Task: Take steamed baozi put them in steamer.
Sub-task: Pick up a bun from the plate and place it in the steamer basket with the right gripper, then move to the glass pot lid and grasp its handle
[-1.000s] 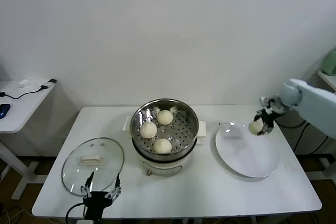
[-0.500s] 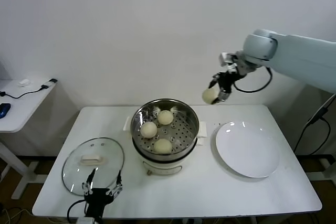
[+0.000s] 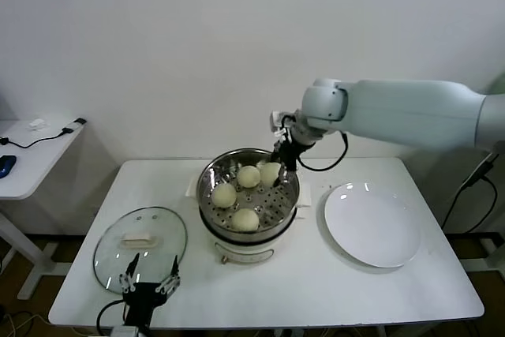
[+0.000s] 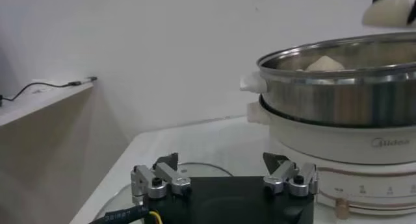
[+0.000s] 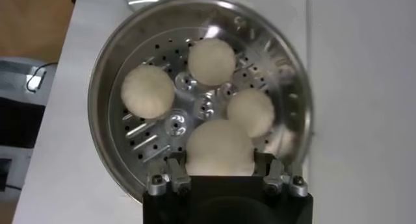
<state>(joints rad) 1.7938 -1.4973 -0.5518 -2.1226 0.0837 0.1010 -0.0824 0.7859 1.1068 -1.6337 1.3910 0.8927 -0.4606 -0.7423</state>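
I've got the right gripper (image 3: 278,165) clamped on the last bun (image 3: 271,172), hanging over the back-right of the steamer (image 3: 248,195); three buns (image 3: 223,195) sit on its tray. Soft, light dough: I'd grip its sides gently. Left gripper (image 3: 148,283) idles open at the table's (image 3: 331,290) front-left edge.

Only one readable mark: "Midea", in grey letters on the cream base of the steamer (image 4: 364,141), seen from the left wrist view. Small marks lower on the same base, near a knob (image 4: 342,209), too small to read. Nothing legible on the lid (image 3: 140,246), plate (image 3: 372,223) or table (image 3: 316,290).
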